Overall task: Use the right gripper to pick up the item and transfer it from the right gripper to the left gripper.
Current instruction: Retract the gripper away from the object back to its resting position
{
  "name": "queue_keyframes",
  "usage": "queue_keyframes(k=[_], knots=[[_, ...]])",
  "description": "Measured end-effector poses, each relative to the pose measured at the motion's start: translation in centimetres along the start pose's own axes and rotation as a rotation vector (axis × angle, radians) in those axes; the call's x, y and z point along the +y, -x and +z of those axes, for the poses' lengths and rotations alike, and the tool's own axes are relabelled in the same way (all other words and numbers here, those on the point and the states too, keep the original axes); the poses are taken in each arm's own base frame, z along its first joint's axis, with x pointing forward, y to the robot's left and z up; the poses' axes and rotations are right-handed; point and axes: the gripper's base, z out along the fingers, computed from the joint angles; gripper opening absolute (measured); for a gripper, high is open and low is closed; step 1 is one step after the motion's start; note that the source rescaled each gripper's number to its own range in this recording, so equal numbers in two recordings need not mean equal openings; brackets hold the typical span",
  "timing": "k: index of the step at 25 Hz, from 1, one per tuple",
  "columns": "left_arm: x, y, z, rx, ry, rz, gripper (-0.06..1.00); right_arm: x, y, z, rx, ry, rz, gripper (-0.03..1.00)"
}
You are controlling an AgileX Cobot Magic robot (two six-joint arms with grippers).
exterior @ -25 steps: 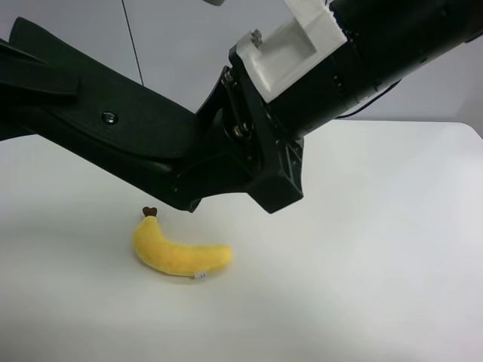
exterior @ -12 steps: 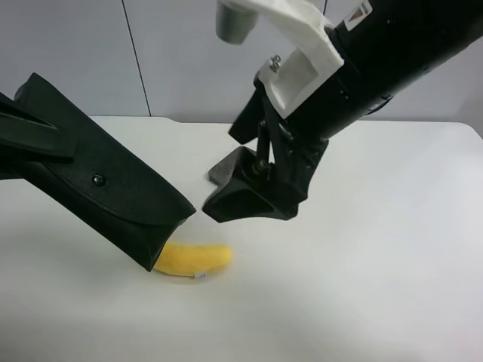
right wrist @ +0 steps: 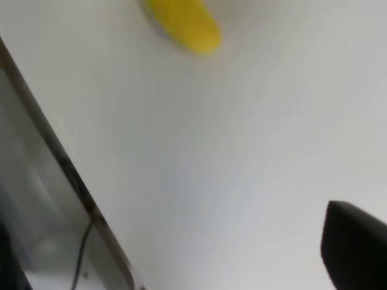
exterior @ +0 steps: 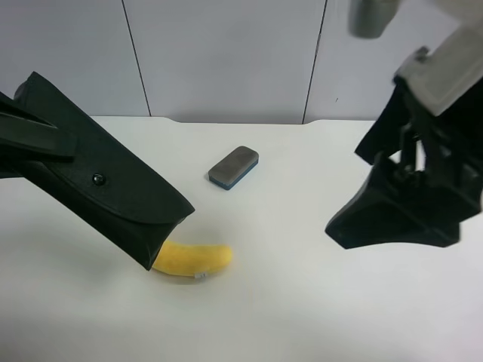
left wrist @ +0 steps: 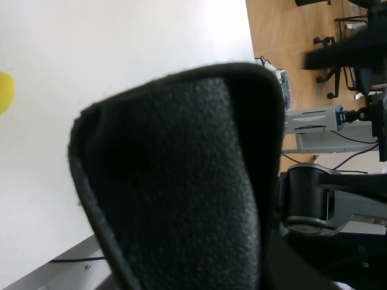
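Note:
The blackish-green case (exterior: 113, 196) hangs above the table at the exterior view's left, flap end tilted down over the yellow banana. My left gripper (exterior: 53, 147) is shut on its upper end. The case fills the middle of the left wrist view (left wrist: 181, 181). My right gripper (exterior: 392, 215), with a white bracket and grey camera, hangs apart from the case at the exterior view's right, open and empty. Only one of its fingertips (right wrist: 357, 254) shows in the right wrist view.
A yellow plush banana (exterior: 192, 259) lies on the white table (exterior: 317, 302) under the case's low end; it also shows in the right wrist view (right wrist: 181, 21). A small grey block with a blue base (exterior: 233, 167) lies further back. The table edge (right wrist: 66, 169) shows.
My right gripper has let go of the case and swung away to the exterior view's right, uncovering the grey block. The case stays in my left gripper.

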Motion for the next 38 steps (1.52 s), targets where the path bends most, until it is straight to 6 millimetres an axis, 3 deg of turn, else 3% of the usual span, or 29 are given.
queue_keyframes(k=[3,7,13,17,21,33,38], knots=[[0.0,0.0,0.0,0.0,0.0,0.007,0.01,1.0,-2.4,-2.2,-0.08,-0.013,0.059,0.99],[0.0,0.0,0.0,0.0,0.0,0.007,0.01,2.2,-7.6,-3.1,-0.138,-0.025,0.107,0.99],[0.1,0.0,0.0,-0.005,0.007,0.008,0.0,2.9,-15.0,-1.3,-0.288,-0.083,0.13,0.99],[0.2,0.0,0.0,-0.004,0.02,0.013,0.0,3.0,-18.1,-0.4,-0.38,-0.123,0.129,0.99],[0.2,0.0,0.0,-0.003,0.023,0.016,0.0,3.1,-19.1,-1.0,-0.469,-0.155,0.134,0.99],[0.2,0.0,0.0,-0.002,0.025,0.018,0.0,3.0,-19.2,-1.0,-0.482,-0.168,0.151,0.99],[0.3,0.1,0.0,-0.015,0.03,0.026,0.0,2.9,-19.3,-1.1,-0.5,-0.276,0.269,0.99]])
